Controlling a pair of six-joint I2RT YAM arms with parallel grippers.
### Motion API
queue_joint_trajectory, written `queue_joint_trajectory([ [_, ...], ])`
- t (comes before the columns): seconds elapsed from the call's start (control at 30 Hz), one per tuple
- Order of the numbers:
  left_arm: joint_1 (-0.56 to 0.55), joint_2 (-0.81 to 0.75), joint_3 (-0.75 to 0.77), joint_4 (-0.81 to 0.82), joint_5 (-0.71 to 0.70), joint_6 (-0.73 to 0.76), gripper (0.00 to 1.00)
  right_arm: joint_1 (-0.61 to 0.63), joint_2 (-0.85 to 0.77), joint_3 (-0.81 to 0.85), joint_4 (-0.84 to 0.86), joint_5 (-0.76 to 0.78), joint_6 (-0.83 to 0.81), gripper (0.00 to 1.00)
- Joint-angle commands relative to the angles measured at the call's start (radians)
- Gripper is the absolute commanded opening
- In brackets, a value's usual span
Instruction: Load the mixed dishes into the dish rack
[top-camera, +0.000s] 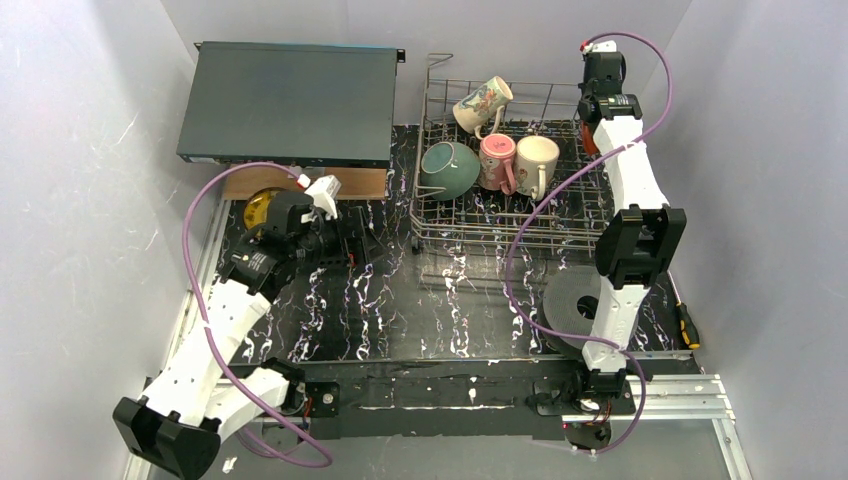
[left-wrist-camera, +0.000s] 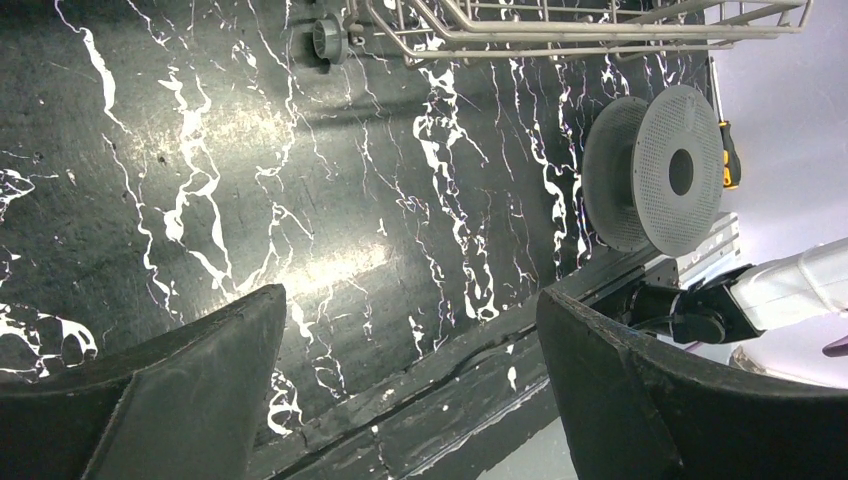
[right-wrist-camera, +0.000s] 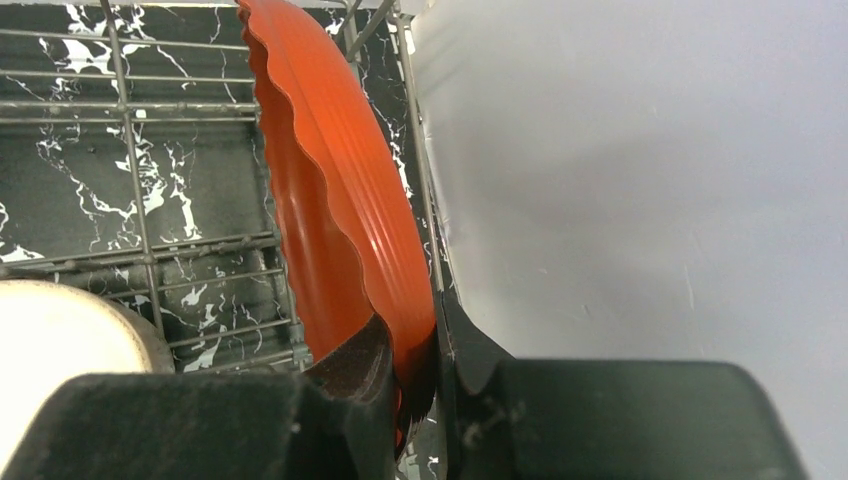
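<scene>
Right gripper (right-wrist-camera: 435, 345), one plate (right-wrist-camera: 340, 200), three mugs (top-camera: 497, 160)

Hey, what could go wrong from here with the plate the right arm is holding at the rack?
The right gripper pinches the red plate only at its rim, on edge, so it may tip once released. The plate is close beside the rack's side wire and might snag there. The yellow dish lies right by the grey box, likely an awkward pick for the open left gripper.
</scene>
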Motion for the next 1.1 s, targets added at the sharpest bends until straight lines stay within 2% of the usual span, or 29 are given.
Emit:
queue_joint_trajectory([
  [0.0, 0.001, 0.013, 0.047, -0.011, -0.014, 0.026, 0.95, -0.01, 0.004, 0.051, 0.047, 0.005, -0.006, 0.01],
  [0.37, 0.001, 0.029, 0.052, -0.001, -0.003, 0.023, 0.95, -0.017, -0.031, 0.06, 0.07, 0.011, -0.019, 0.01],
  [0.83, 0.0, 0.029, 0.06, -0.007, -0.005, 0.016, 0.95, -0.028, 0.027, 0.064, 0.074, -0.01, -0.022, 0.01],
  [0.87, 0.001, 0.028, 0.058, -0.008, -0.006, 0.015, 0.95, -0.028, 0.04, 0.072, 0.068, -0.012, -0.019, 0.02],
  [0.93, 0.0, 0.021, 0.053, -0.008, -0.008, 0.01, 0.95, -0.026, 0.059, 0.077, 0.071, -0.02, -0.015, 0.1],
  [1.07, 0.001, 0.015, 0.05, -0.015, -0.012, 0.005, 0.95, -0.027, 0.094, 0.1, 0.056, -0.037, 0.012, 0.13],
])
